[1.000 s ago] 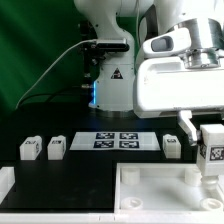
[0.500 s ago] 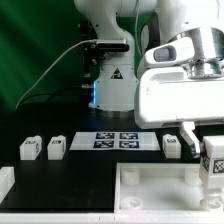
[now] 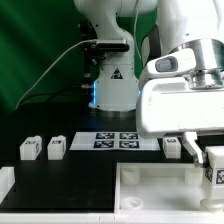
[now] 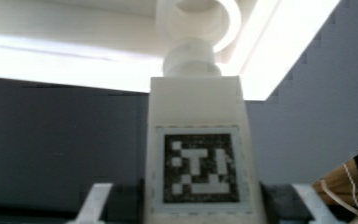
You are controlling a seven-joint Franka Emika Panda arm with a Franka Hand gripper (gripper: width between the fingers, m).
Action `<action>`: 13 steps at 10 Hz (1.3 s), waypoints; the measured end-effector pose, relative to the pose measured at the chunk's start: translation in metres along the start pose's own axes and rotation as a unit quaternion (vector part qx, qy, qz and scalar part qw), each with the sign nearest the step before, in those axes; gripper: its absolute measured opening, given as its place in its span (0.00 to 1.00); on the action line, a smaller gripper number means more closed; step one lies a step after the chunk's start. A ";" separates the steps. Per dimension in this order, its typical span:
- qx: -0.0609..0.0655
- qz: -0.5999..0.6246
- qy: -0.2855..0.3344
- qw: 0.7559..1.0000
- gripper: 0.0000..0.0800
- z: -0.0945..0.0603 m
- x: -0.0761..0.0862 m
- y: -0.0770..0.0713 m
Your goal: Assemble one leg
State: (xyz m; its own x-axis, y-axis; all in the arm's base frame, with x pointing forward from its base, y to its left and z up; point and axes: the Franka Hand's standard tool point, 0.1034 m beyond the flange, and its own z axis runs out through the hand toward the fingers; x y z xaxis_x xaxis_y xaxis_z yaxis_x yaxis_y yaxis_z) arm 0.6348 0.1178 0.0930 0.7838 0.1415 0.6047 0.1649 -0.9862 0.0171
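My gripper (image 3: 211,158) is shut on a white leg (image 3: 214,169) with a black-and-white tag. It holds the leg upright at the exterior view's right, just over the near right corner of the large white rimmed panel (image 3: 150,192). In the wrist view the leg (image 4: 201,130) stands between my fingers (image 4: 99,201), with my gripper (image 4: 202,206) around its base. The leg's narrow tip points at a round corner socket (image 4: 197,14) of the panel (image 4: 69,55). Three other legs lie on the black table: two (image 3: 29,149) (image 3: 56,148) at the left and one (image 3: 172,147) beside my gripper.
The marker board (image 3: 115,140) lies flat behind the panel. The robot's base (image 3: 110,80) stands at the back with a cable trailing to the left. A white block (image 3: 5,182) sits at the front left edge.
My gripper has come down with the leg and shifted slightly toward the exterior view's right, closer to the panel's corner. The other legs have not moved.
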 end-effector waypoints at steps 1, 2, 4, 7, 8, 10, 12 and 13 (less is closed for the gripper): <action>0.001 0.000 -0.006 1.000 0.37 -0.002 0.000 -0.001; 0.002 -0.002 -0.011 1.000 0.37 -0.007 0.000 -0.002; 0.003 -0.008 -0.017 1.000 0.37 -0.015 -0.004 -0.003; 0.004 -0.012 -0.014 1.000 0.37 -0.011 -0.014 -0.006; 0.004 -0.012 -0.014 1.000 0.37 -0.010 -0.013 -0.006; 0.003 -0.012 -0.014 1.000 0.37 -0.008 -0.010 -0.003; 0.002 -0.017 -0.017 1.000 0.37 -0.002 -0.016 -0.001; 0.001 -0.019 -0.020 1.000 0.37 0.000 -0.019 0.000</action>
State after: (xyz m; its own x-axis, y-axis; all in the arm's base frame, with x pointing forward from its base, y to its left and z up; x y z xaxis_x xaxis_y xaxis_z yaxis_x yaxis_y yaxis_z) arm 0.6194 0.1150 0.0814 0.8003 0.1816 0.5715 0.1956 -0.9800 0.0375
